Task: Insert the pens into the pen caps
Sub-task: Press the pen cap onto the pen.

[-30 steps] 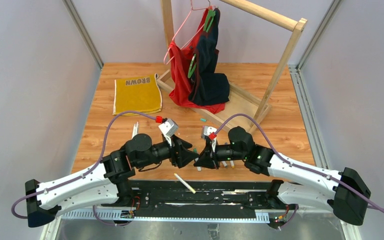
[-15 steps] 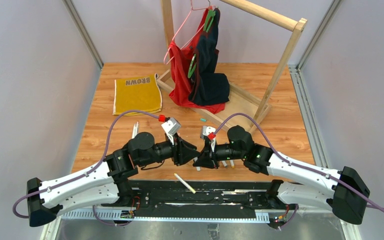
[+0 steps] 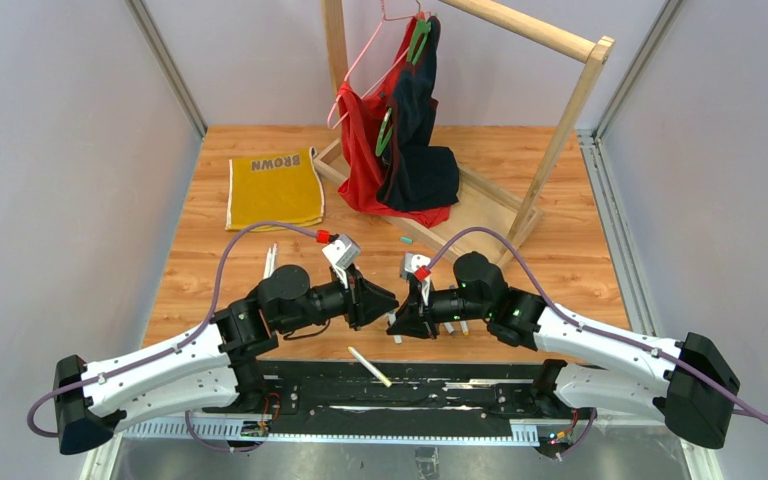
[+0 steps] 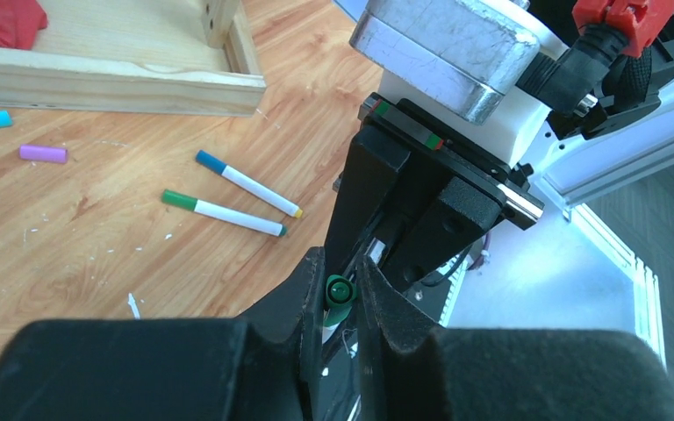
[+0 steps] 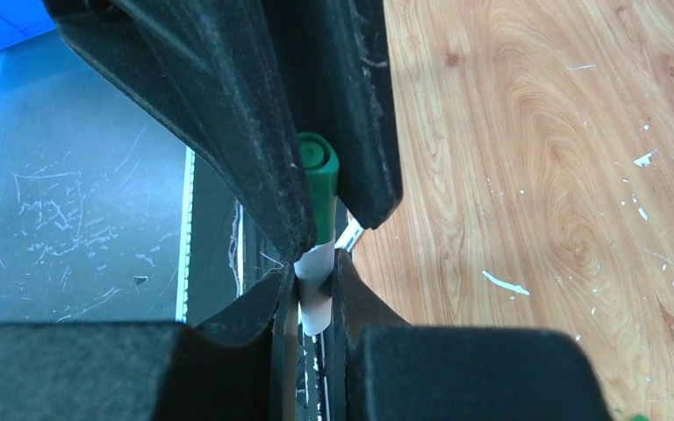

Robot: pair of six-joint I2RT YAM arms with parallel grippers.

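The left gripper (image 4: pixel 340 303) has just closed. A second ago its jaws stood clearly wider, and it has also moved a little nearer to the right gripper (image 5: pixel 314 289). Now its fingers press on the green cap (image 5: pixel 319 171) from both sides, so I judge it has the cap in hold.

The right gripper is nearly shut on the white barrel of a pen (image 5: pixel 317 263). This pen stands roughly upright between its fingertips, and the cap sits on the upper end of it.

So the cap seems to be on the pen already, and each gripper holds 1 part. What remains, I think, is a push along the barrel to seat it.

Beyond the left gripper, a blue-ended pen (image 4: pixel 247 183) and a purple cap (image 4: pixel 42 153) wait on the desk (image 4: pixel 96 254).
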